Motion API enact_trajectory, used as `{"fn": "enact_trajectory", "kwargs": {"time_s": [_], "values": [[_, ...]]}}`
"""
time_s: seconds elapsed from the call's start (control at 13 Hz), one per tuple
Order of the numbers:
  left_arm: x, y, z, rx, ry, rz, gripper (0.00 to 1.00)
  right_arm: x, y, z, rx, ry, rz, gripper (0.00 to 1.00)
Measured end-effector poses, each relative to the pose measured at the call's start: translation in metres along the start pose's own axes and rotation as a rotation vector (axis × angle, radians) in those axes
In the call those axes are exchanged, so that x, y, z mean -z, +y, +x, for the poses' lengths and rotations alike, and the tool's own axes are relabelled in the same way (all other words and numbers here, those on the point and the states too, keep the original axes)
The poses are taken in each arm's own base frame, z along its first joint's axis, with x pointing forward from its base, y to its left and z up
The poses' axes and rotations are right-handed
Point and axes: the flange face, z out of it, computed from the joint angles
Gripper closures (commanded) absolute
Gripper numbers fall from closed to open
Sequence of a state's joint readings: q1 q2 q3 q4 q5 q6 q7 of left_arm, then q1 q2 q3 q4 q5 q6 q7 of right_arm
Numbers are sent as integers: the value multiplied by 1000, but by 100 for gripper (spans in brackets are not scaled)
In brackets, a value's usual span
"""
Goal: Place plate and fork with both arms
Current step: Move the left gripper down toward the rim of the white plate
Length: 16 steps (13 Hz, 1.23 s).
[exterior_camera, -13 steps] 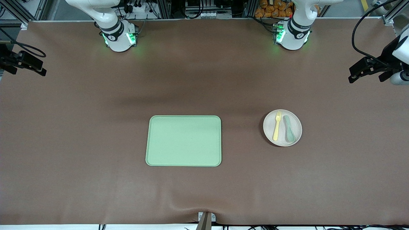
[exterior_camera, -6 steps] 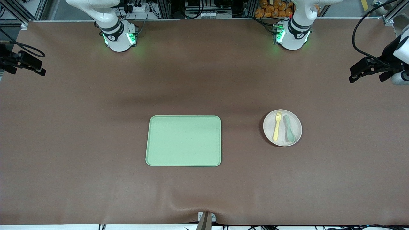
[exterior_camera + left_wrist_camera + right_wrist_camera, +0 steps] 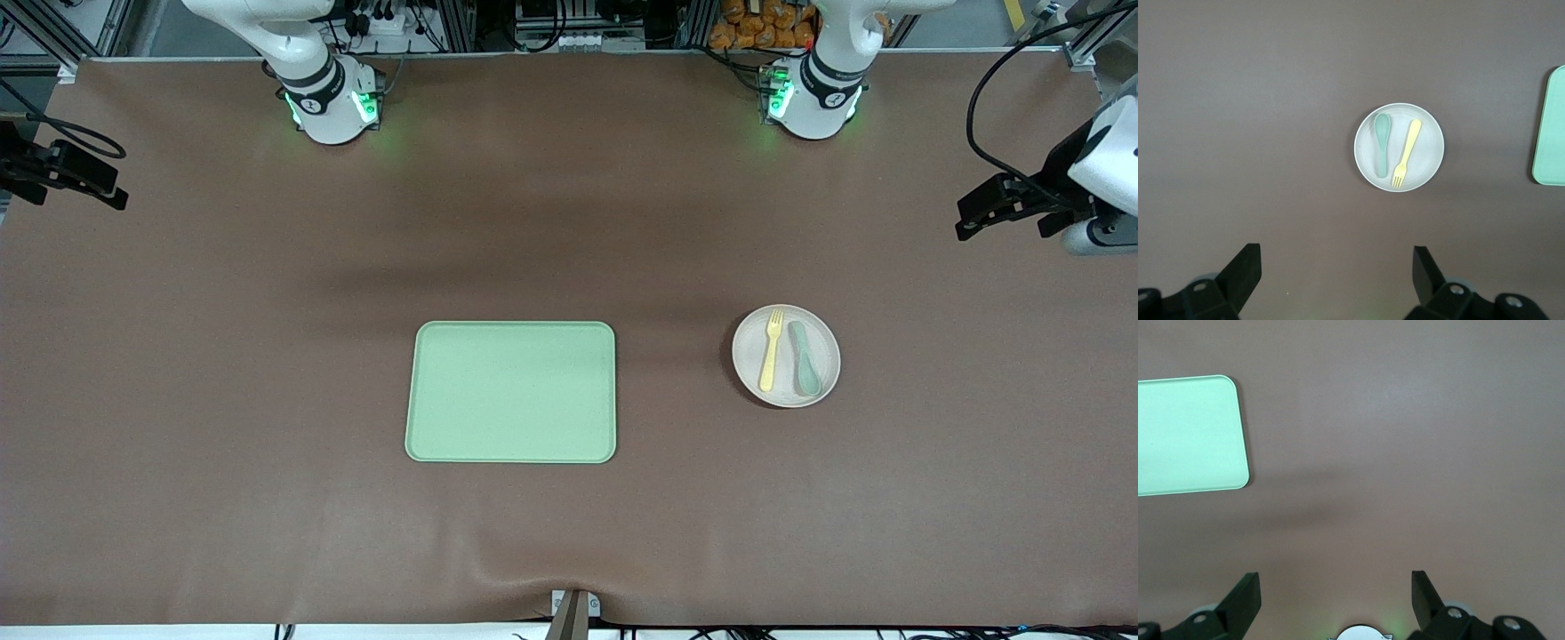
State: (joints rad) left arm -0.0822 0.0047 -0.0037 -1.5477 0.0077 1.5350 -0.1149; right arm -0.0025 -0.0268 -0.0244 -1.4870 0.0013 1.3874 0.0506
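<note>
The round pale plate (image 3: 786, 399) lies on the brown table toward the left arm's end. On it lie the yellow fork (image 3: 770, 351) and a muted green spoon (image 3: 806, 358), side by side. In the left wrist view the plate (image 3: 1429, 143), the fork (image 3: 1406, 153) and the spoon (image 3: 1383, 143) show well below the left gripper (image 3: 1336, 267), which is open and empty. That left gripper (image 3: 978, 210) hangs over the table's edge at its own end. The right gripper (image 3: 107, 188) hangs open and empty over the other end; its own view shows the right gripper (image 3: 1336, 587) above bare table.
A rectangular light green tray (image 3: 511, 392) lies mid-table, beside the plate toward the right arm's end. Its corner shows under the right wrist as the tray (image 3: 1188, 433), and its edge under the left wrist as the tray (image 3: 1551, 127). Both green-lit arm bases stand along the table's back edge.
The left gripper has shifted a little toward the middle of the table. The right gripper, plate, fork and tray have not visibly moved.
</note>
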Motion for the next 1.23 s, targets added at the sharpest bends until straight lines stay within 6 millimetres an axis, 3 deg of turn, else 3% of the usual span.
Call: {"fn": "enact_trajectory", "kwargs": {"time_s": [0.46,1.23], "values": [[-22,-3,12,8,-30,0,0,0,-1,0,3,-3,2,0],[-115,-5,36,26,-72,-29,0,1,0,1,0,8,8,0]]}}
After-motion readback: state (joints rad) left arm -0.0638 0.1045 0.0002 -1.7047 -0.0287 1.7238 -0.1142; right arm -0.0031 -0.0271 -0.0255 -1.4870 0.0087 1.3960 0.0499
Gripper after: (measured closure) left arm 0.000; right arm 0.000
